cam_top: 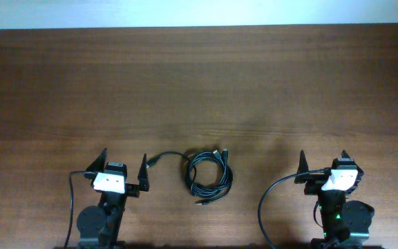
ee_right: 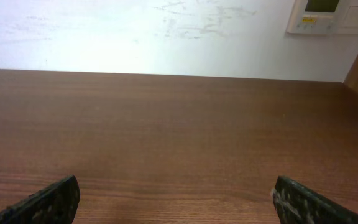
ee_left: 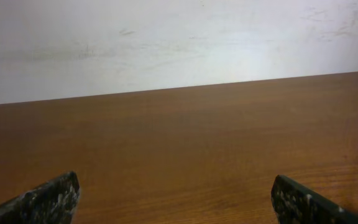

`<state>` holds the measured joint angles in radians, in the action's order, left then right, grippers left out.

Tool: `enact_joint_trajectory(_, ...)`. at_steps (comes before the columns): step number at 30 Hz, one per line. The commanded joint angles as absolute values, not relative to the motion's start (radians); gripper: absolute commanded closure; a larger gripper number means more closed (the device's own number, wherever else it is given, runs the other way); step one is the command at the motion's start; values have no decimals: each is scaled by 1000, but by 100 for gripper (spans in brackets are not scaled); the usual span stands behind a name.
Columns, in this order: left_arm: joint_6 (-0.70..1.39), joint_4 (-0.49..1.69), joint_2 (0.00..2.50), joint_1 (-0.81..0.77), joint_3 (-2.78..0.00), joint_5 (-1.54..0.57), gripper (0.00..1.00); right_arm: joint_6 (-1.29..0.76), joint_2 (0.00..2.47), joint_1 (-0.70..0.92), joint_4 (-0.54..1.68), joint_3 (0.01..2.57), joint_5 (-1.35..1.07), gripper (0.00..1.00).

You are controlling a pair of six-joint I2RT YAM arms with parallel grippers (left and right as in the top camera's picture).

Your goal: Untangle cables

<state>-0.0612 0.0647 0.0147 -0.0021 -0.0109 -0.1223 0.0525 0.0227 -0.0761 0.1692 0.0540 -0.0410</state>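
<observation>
- Where are the cables (cam_top: 208, 176)?
- Only the top view shows them. They lie in a black coil on the table (cam_top: 199, 83), between the arms. One end lies just beside the left fingers (cam_top: 143, 171).
- And the wrist views?
- Just brown wood and a white wall (ee_left: 166, 37). The right one also shows a wall panel (ee_right: 319, 15).
- The fingers?
- The left fingers and the right fingers (cam_top: 302, 166) are spread wide, holding nothing.

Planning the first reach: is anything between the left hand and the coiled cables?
Nothing visible: only bare table separates the left hand from the cables, whose loose end trails toward that hand.
</observation>
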Motion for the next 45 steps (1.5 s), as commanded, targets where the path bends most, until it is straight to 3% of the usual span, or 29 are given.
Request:
enact_joint_trajectory(1,-77,73,5,6,-9,-108,1,44,17,-79,173,48,-29,1)
enact_joint_trajectory(45,-76,73,5,5,-9,-107,1,48,18,-79,173,49,-29,1)
